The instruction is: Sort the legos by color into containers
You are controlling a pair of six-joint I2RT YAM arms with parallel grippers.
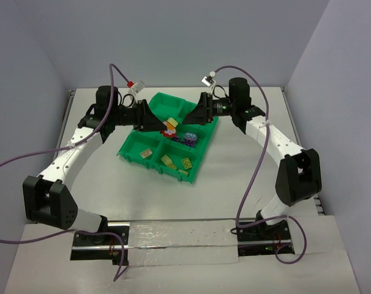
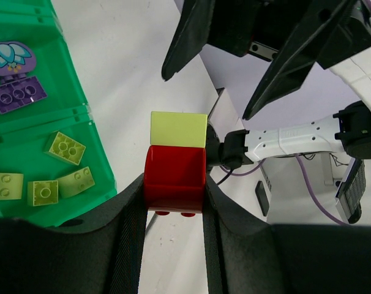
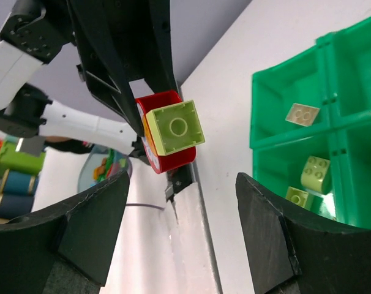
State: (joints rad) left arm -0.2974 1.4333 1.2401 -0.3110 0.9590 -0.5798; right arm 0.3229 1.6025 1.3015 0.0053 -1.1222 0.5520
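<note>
Left end effector: closed on a red brick, one finger pressing each side. A yellow brick is stuck on the red one's far end, pointing away from the fingers. The pair is held in the air above the middle of the green tray.

Tray sits at a slant on the white counter. Loose yellow bricks lie in its near compartments, purple bricks in a middle compartment on the right side.

Right end effector: open, fingers spread wide with nothing between them. It faces the held pair from the right, close to it but apart.
</note>
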